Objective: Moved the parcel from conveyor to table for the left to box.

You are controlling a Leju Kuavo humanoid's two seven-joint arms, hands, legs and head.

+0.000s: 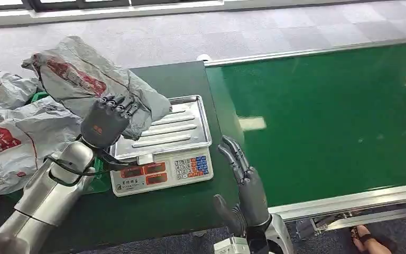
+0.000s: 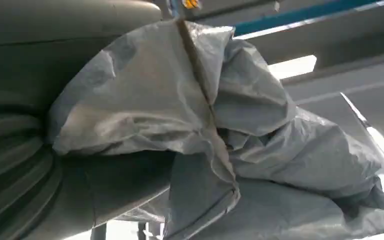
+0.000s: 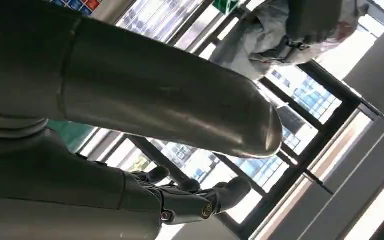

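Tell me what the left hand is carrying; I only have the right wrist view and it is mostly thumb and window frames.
Observer: The left hand grips a grey plastic parcel bag with red print, held up over the weighing scale.
Operator: Report where my right hand is.
Observer: The right hand is open and holds nothing, fingers extended, at the edge between the dark table and the green conveyor belt.
Operator: Check the belt for more parcels.
Observer: The stretch of belt in the head view carries none; more grey bags lie piled left of the scale.
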